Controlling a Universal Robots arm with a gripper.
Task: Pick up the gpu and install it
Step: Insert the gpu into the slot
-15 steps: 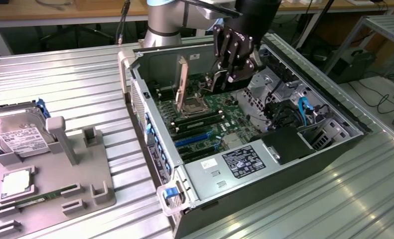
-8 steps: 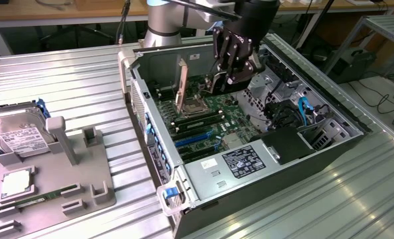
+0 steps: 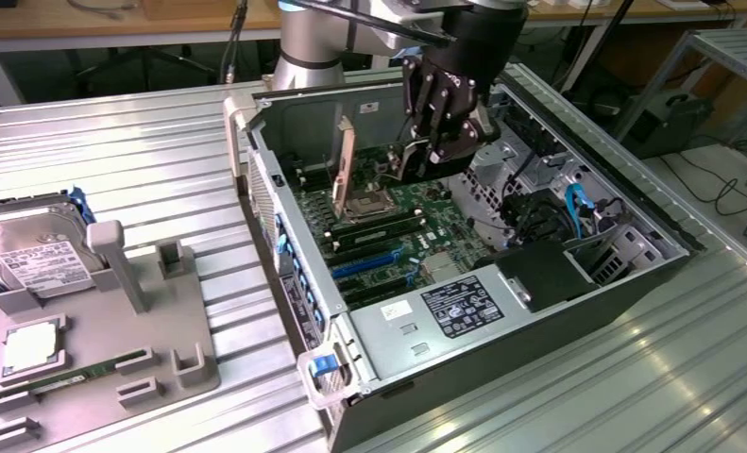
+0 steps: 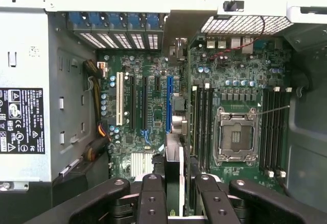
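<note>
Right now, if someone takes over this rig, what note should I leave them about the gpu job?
Gripper: shut on the gpu, which is held on edge between the fingers.
Gpu: above the motherboard inside the open case, roughly in line with the blue slot, not seated.
Done: pickup.
Left: seating the gpu in a slot.
</note>
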